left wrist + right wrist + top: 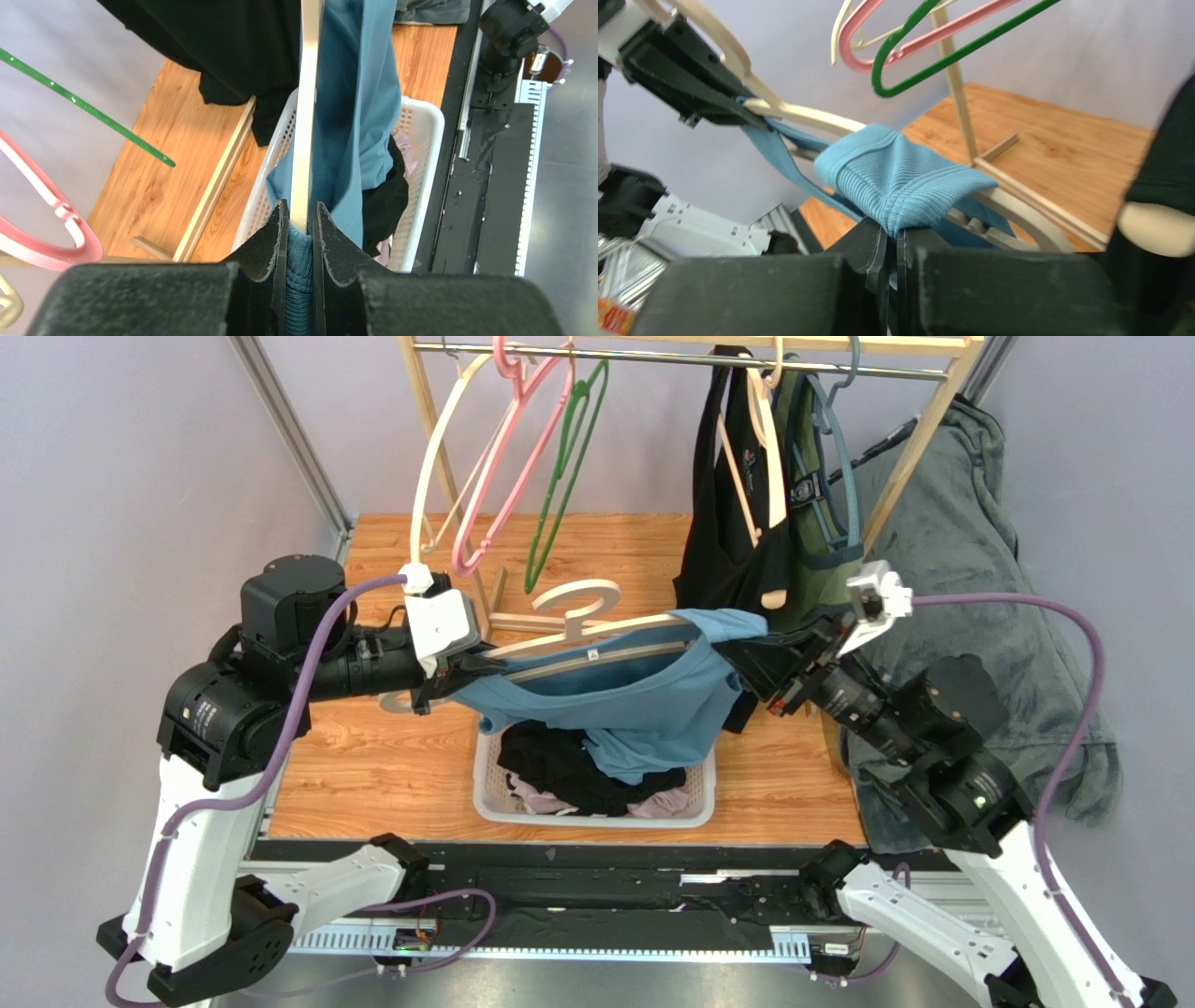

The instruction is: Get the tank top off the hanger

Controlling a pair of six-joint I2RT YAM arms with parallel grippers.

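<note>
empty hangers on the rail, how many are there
3, all at the left end of the rail: cream hanger leftmost, pink hanger beside it, green hanger right of both. More may hide among the dark clothes.

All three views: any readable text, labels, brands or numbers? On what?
No text is legible in any view.
White tag at the neckline of the tank top: too small to read.
Orange sticker, bottom-left corner of the right wrist view: blurred and cut off.

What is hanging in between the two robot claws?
The blue tank top, draped on its cream hanger, stretches from the left claw to the right claw, above a white basket. The top view shows it best.
</note>
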